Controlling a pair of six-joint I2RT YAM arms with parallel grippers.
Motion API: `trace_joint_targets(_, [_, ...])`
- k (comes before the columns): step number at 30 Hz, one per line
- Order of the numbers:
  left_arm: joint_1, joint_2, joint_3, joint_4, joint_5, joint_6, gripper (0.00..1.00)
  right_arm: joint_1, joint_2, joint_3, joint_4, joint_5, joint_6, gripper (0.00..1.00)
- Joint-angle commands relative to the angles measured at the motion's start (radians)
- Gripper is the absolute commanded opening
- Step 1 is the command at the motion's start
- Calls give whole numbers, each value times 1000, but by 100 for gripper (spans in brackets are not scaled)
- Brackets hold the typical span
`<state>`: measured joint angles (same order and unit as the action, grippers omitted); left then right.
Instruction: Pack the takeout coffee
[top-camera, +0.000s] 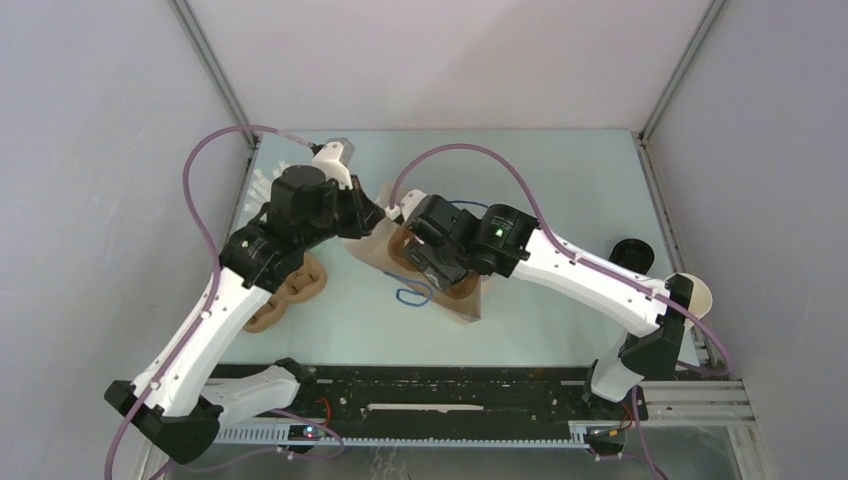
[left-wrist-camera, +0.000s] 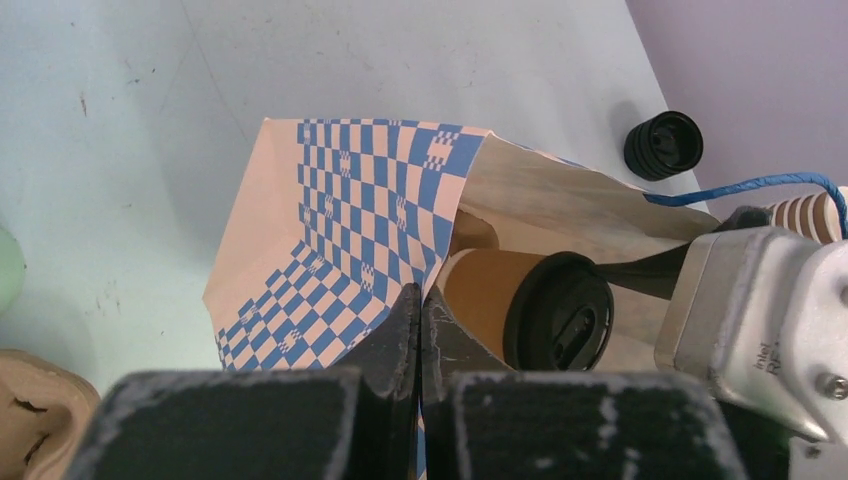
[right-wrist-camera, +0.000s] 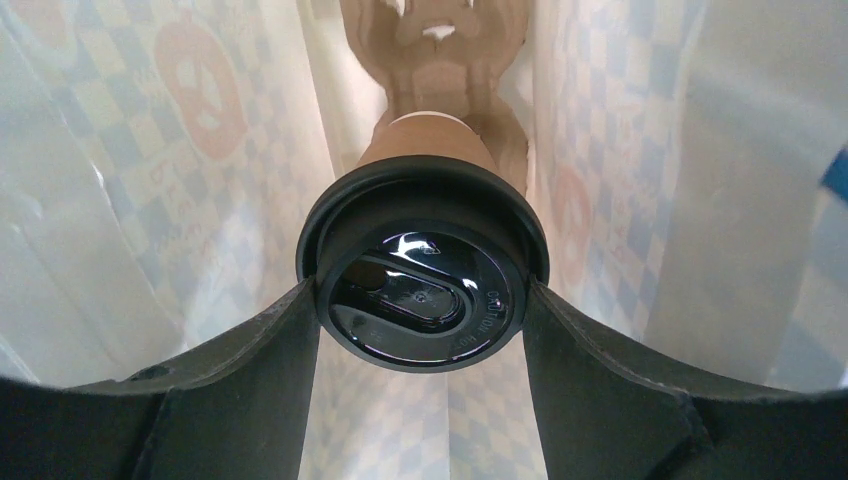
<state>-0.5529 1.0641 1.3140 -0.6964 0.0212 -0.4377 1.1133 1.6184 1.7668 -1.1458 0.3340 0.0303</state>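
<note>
The takeout coffee (right-wrist-camera: 425, 280), a tan-brown cup with a black lid, hangs inside the checkered paper bag (left-wrist-camera: 340, 220). My right gripper (right-wrist-camera: 420, 292) reaches into the bag's mouth, its fingers pressed on both sides of the lid. In the left wrist view the coffee (left-wrist-camera: 555, 315) shows just inside the opening. My left gripper (left-wrist-camera: 421, 300) is shut on the bag's checkered rim and holds it. From above, both grippers meet over the bag (top-camera: 372, 248), and the right gripper (top-camera: 428, 262) hides the cup.
A brown pulp cup carrier (right-wrist-camera: 440, 40) lies at the bag's bottom below the cup. Another carrier (top-camera: 290, 290) sits left of the bag. A stack of black lids (left-wrist-camera: 663, 145) and lidless paper cups (left-wrist-camera: 810, 215) stand at the right, a pale green cup (left-wrist-camera: 8, 270) at the left.
</note>
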Motion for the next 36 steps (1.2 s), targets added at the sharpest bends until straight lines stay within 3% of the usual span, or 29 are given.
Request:
trace_joint_targets(1, [4,-47,-53,125,51,53,0,18,-15,7,139,58,-41,17])
trace_joint_targets(6, [-36,-63,-70,143,35,121,0,32,-56,-77,222,100,-76,15])
trace_joint_targets(14, [-58,-174,-173,316,-18,184,0,51,-143,-224,330,122,-74,15])
trace_joint_targets(31, [-67,-140,-138,272,20,212,0,7,-142,-278,377,164,-131,15])
trace_joint_targets(36, [-67,-159,-156,275,37,212,0,-7,-164,-316,520,71,-210,15])
